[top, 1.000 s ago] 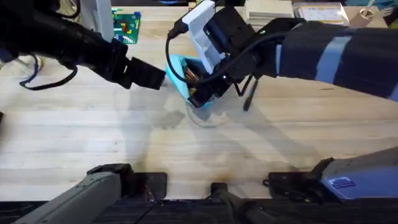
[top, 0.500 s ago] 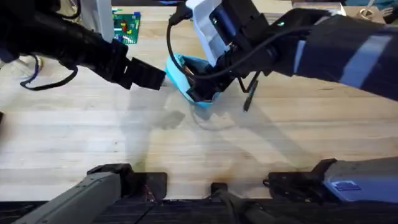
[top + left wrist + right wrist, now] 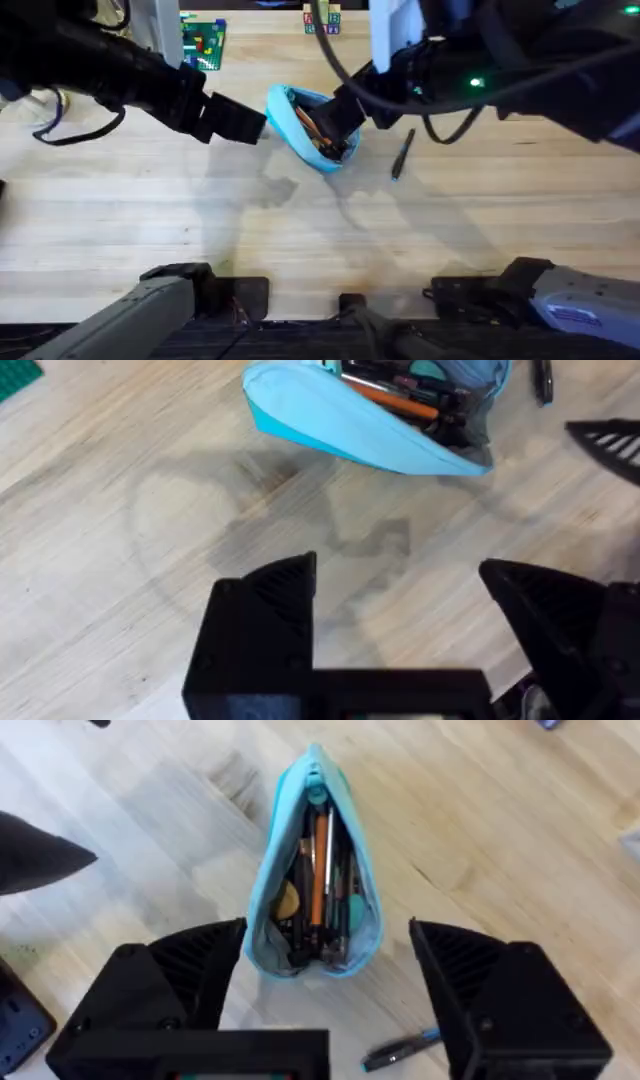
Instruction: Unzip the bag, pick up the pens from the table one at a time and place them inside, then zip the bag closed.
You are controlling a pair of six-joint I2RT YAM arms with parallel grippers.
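The turquoise bag (image 3: 287,112) lies unzipped at mid-table, its mouth gaping, with several pens (image 3: 320,135) inside, orange and dark ones among them. One black pen (image 3: 402,155) lies loose on the table (image 3: 300,230) just right of the bag. My left gripper (image 3: 250,122) is open and empty at the bag's left end. My right gripper (image 3: 345,112) hovers open over the bag's right side, holding nothing. The right wrist view looks down into the open bag (image 3: 262,905) with the orange pen (image 3: 320,870) and the loose pen (image 3: 400,1048). The left wrist view shows the bag (image 3: 350,430) ahead of its fingers (image 3: 270,620).
A green brick board (image 3: 203,42) lies at the back left, and small coloured blocks (image 3: 320,18) sit at the back centre. Bare wood stretches in front of the bag toward the arm bases.
My right arm has lifted, so the open mouth and the pens inside now show. The left arm and the loose pen have not moved.
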